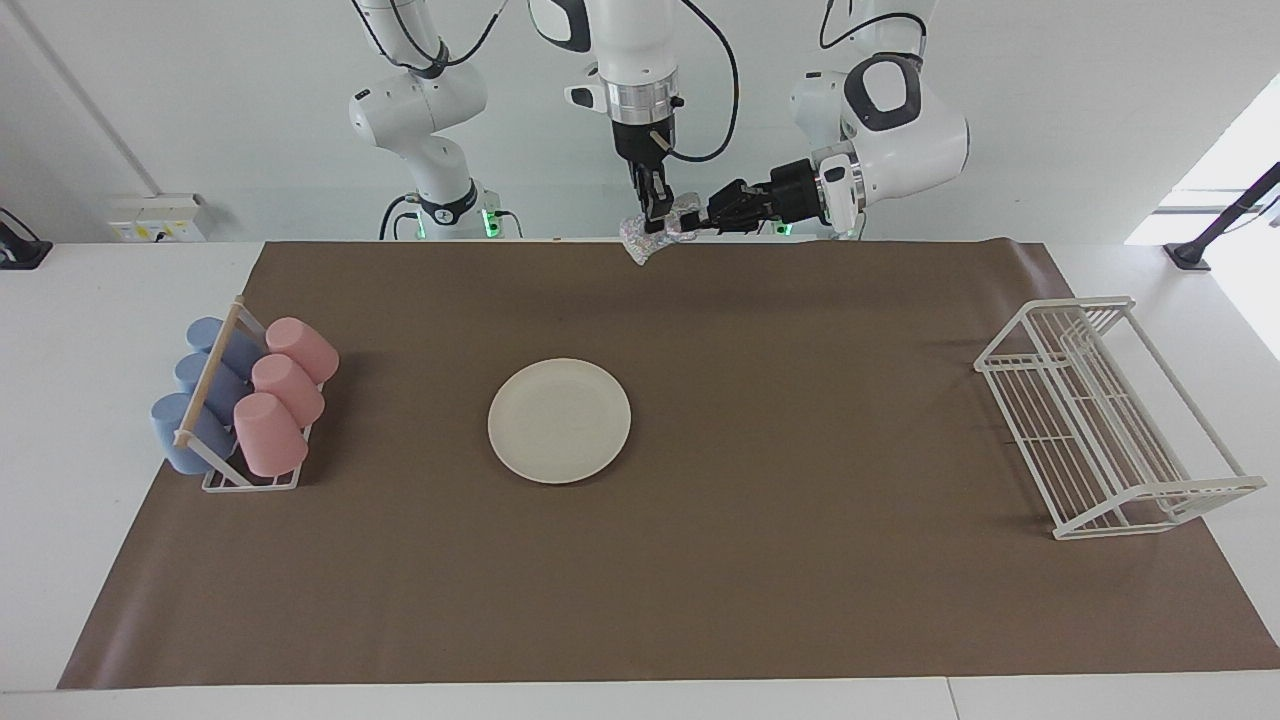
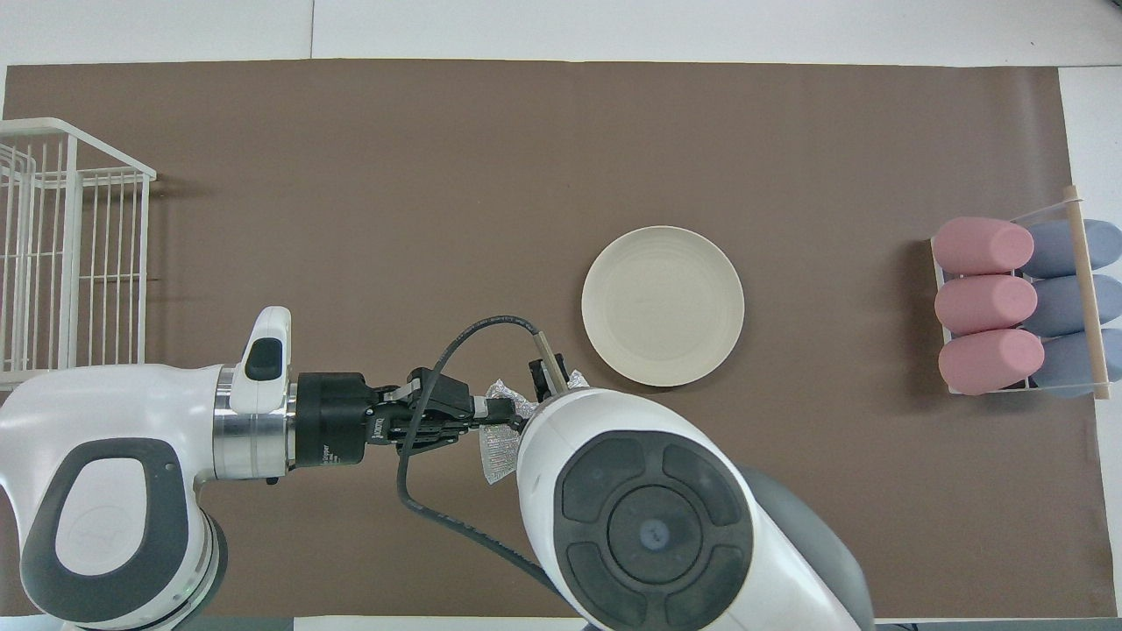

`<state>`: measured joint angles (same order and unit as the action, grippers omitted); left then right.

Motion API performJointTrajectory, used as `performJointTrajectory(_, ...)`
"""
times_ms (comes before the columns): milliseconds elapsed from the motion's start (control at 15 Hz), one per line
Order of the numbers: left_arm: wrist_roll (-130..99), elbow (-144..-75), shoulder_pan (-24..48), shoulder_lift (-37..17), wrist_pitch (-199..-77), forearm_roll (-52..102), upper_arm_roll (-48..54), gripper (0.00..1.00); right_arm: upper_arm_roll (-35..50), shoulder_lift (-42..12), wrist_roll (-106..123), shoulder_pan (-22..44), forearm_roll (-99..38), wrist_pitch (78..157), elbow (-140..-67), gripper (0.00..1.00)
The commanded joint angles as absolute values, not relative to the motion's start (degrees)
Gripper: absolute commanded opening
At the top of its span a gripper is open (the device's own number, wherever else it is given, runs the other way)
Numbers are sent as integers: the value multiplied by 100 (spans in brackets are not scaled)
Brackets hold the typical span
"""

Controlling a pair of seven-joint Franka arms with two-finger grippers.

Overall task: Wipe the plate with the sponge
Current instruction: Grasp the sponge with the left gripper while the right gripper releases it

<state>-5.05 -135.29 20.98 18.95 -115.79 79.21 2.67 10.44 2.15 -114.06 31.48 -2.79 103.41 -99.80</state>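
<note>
Holding the sponge point(image 1: 652, 236) up in the air between them, both arms meet over the edge of the brown mat point(image 1: 700, 560) closest to the robots. The left end effector point(image 1: 690, 218) reaches in sideways and looks clamped on one end of the sponge, while the right end effector point(image 1: 655, 212) hangs straight down and is opening to let go of the other end, so this looks like a handover in progress. The left one keeps the sponge. Farther out, the plate point(image 1: 559, 420) sits flat and bare mid-tabletop, well apart from the sponge. Next move calls for the right arm to finish releasing, then the left carrying the sponge out over the plate and lowering it to rub. The cups point(image 1: 280, 390) and wire rack point(image 1: 1100, 415) sit at the two ends, out of the way.
</note>
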Motion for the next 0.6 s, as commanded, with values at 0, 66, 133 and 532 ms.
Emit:
performJointTrajectory(0,-589,-13667,2030,2065,-11444,7989,211,0,1063,404,-10690,2848,-158,10231,-10046,100)
performJointTrajectory(66,-598,-13667,2022,2065,-11417,7981,211,0,1055,430,-10374,2787,-167,10170,-10055,100)
performJointTrajectory(133,-632,-13667,2021,2065,-11417,7963,211,0,1055,474,-9910,2630,-167,10038,-10046,100)
performJointTrajectory(532,-1483,-13623,1548,1987,-11426,6482,211,0,1046,624,-6256,1330,-255,9063,-9993,100)
